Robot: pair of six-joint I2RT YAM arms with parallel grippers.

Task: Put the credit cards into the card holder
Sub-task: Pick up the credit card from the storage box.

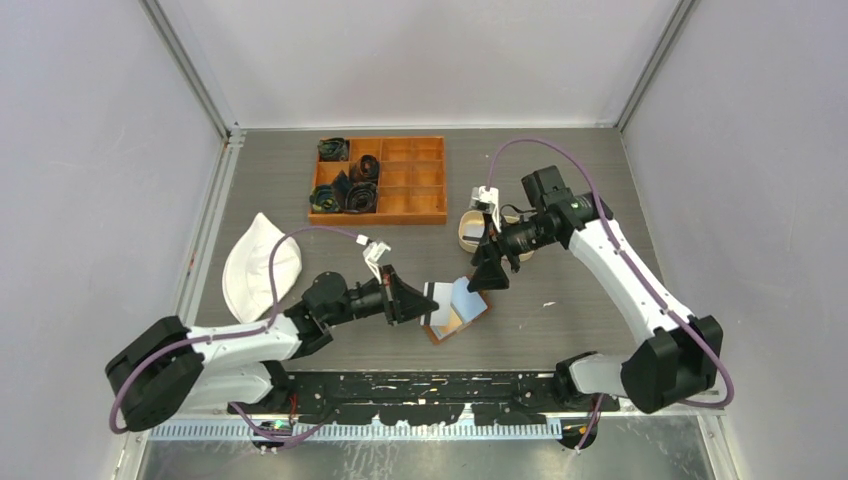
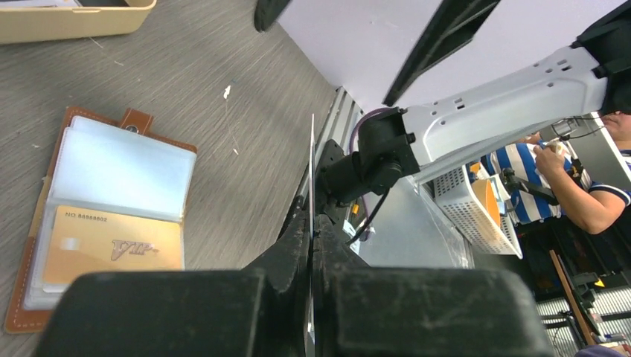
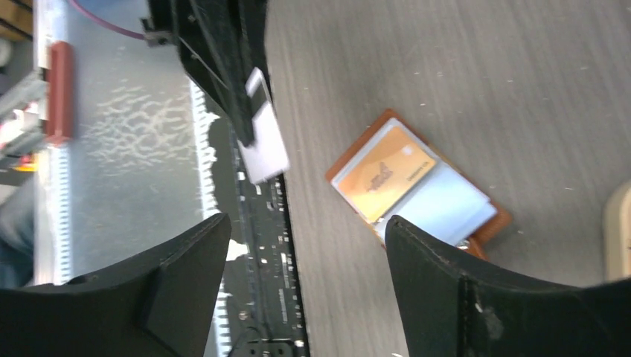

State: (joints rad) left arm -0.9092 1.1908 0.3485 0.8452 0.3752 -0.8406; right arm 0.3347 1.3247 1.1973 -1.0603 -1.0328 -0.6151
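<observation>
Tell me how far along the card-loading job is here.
Done: one gold card sits in a slot of the open card holder. In hand: the left gripper is shut on a white card near the holder; the right gripper is open and empty. Left: slotting that card. Whether the beige tray holds more cards cannot be told.

- There was one brown card holder (image 2: 137,119).
- I could count two cards: one gold card (image 2: 111,245) and one white card (image 3: 264,149).
- One orange box (image 1: 410,216) held four or five dark rolls (image 1: 360,195), too bunched to separate.
- There was one beige tray (image 1: 468,238).
- One floppy white thing (image 1: 255,270) lay on the bench (image 1: 560,330).
</observation>
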